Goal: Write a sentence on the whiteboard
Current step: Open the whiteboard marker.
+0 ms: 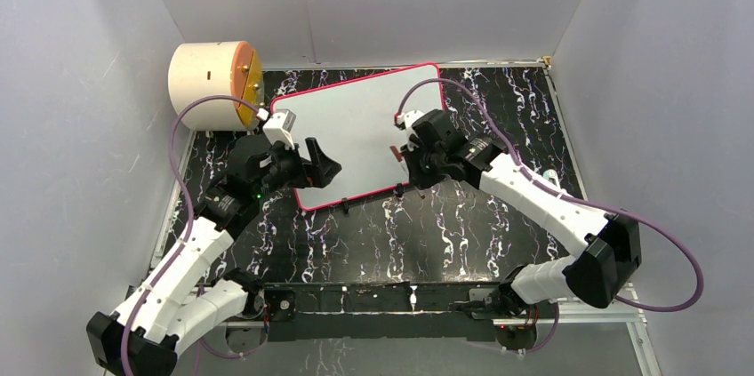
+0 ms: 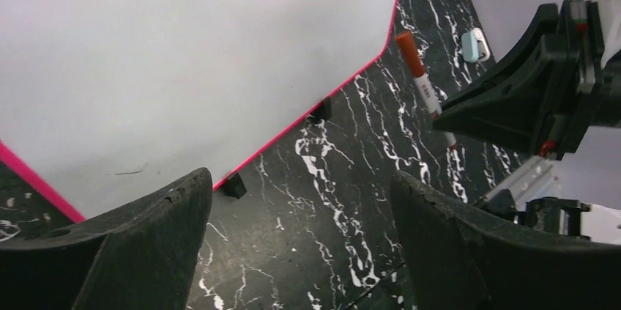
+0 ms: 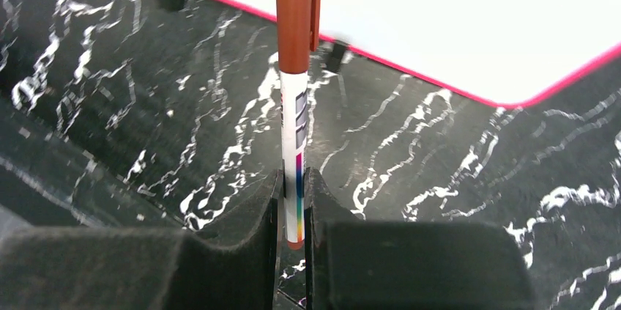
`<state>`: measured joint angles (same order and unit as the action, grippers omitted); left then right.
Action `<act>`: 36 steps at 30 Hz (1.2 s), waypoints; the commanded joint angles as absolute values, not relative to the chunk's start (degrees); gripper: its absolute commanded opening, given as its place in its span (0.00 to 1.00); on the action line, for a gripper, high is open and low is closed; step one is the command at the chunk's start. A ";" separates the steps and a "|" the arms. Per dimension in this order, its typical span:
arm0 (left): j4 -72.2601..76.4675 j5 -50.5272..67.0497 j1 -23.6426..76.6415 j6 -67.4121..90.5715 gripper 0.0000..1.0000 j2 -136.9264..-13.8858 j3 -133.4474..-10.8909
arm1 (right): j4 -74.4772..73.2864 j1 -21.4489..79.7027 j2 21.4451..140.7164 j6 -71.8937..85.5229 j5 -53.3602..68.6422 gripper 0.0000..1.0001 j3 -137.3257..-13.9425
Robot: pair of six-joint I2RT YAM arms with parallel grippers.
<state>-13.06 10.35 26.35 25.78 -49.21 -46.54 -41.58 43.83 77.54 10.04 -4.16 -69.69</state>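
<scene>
Black right gripper [image 3: 293,185] is pinching shut on a white marker [image 3: 294,105] with a reddish-brown cap, the cap pointing toward the large pink-rimmed white whiteboard [image 3: 454,24] lying just ahead, while the left gripper [image 2: 300,200] is gaping wide, holding nothing, hovering over that whiteboard's near edge.

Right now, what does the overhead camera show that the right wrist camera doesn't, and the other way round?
Only overhead: both arms, the whole whiteboard, the cream cylinder, and the left gripper open. Only right wrist: the marker up close, its white barrel pinched in the right gripper. Both: the board's pink rim and the black marbled table.
</scene>
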 commanded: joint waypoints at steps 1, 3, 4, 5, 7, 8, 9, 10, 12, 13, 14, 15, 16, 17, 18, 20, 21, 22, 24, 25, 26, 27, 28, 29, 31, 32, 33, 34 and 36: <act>-12.56 15.87 26.15 29.54 0.87 -50.70 -49.16 | -39.00 46.11 77.63 0.65 5.61 0.00 -73.21; -11.45 17.33 26.17 31.38 0.86 -51.51 -49.13 | -39.11 47.11 78.30 -2.07 6.58 0.00 -73.98; -10.88 18.11 26.18 32.36 0.86 -51.85 -49.07 | -39.05 47.74 78.63 -2.93 5.96 0.00 -74.45; -9.88 18.73 26.17 33.63 0.85 -52.29 -48.92 | -38.96 48.25 78.92 -3.57 5.37 0.00 -74.78; -8.32 20.00 26.19 36.30 0.84 -52.82 -48.43 | -38.66 49.12 79.45 -4.75 4.66 0.00 -75.28; -7.62 20.56 26.19 37.79 0.83 -53.15 -48.16 | -38.35 49.60 79.72 -5.20 4.24 0.00 -75.38; -7.02 21.12 26.19 39.19 0.82 -53.52 -47.90 | -38.04 50.20 79.96 -5.92 4.14 0.00 -75.47; -6.33 21.57 26.19 40.81 0.81 -53.91 -47.59 | -37.56 50.87 80.24 -6.35 4.01 0.00 -75.55; -4.23 22.88 26.19 43.82 0.78 -54.49 -46.68 | -36.16 52.58 80.62 -6.98 3.99 0.00 -75.42; -3.18 23.23 26.27 45.36 0.76 -54.76 -46.12 | -35.60 53.18 80.80 -7.35 4.04 0.00 -75.41; -2.12 23.52 26.28 46.57 0.74 -55.00 -45.44 | -35.21 53.71 80.91 -7.74 4.08 0.00 -75.41; -1.32 23.67 26.28 47.75 0.73 -55.32 -45.03 | -34.86 54.28 81.01 -8.02 3.86 0.00 -75.45; -0.77 23.92 26.28 48.41 0.71 -55.67 -44.70 | -34.40 54.74 81.03 -8.29 3.45 0.00 -75.49; -0.58 23.91 26.36 48.86 0.69 -56.04 -44.53 | -33.96 55.09 80.99 -8.54 3.17 0.00 -75.54; -0.60 23.94 26.37 49.15 0.67 -56.39 -44.37 | -33.63 55.50 80.99 -8.79 3.00 0.00 -75.54; -0.53 23.90 26.41 49.83 0.63 -56.82 -44.00 | -32.90 55.90 80.94 -9.15 2.88 0.00 -75.42; -0.45 23.98 26.45 50.10 0.61 -57.05 -43.89 | -32.80 56.02 80.95 -9.25 2.76 0.00 -75.41; -0.44 24.06 26.53 50.28 0.60 -57.23 -43.73 | -32.66 56.16 80.93 -9.37 2.45 0.00 -75.41; -0.36 24.12 26.71 50.68 0.57 -57.54 -43.51 | -32.52 56.38 80.99 -9.48 2.18 0.00 -75.40; -0.28 24.11 26.78 50.82 0.55 -57.70 -43.36 | -32.40 56.44 81.03 -9.49 2.04 0.00 -75.41; -0.27 24.09 26.97 51.01 0.53 -57.85 -43.27 | -32.16 56.63 81.03 -9.37 1.68 0.00 -75.34; -0.26 24.21 27.05 51.10 0.50 -57.98 -43.17 | -31.89 56.70 80.96 -9.28 1.52 0.00 -75.22; 1.45 24.44 27.29 51.07 0.47 -58.28 -43.08 | -31.54 56.78 80.88 -9.31 1.52 0.00 -74.97; 1.74 24.50 27.47 51.26 0.44 -58.54 -43.11 | -31.33 56.92 80.79 -9.29 1.35 0.00 -74.81; 2.23 24.83 27.66 51.75 0.40 -59.07 -43.07 | -31.06 57.04 80.69 -9.19 1.08 0.00 -74.58; 2.53 24.79 27.73 51.96 0.38 -59.21 -42.91 | -30.91 57.06 80.57 -9.15 1.08 0.00 -74.47; 2.93 24.67 27.77 52.33 0.36 -59.31 -42.62 | -30.79 57.12 80.57 -9.16 1.08 0.00 -74.45; 3.55 24.42 27.85 52.75 0.35 -59.35 -42.36 | -30.64 57.16 80.53 -9.14 1.08 0.00 -74.32; 4.80 24.16 27.94 53.87 0.30 -59.28 -41.71 | -30.28 57.26 80.35 -9.28 0.95 0.00 -74.06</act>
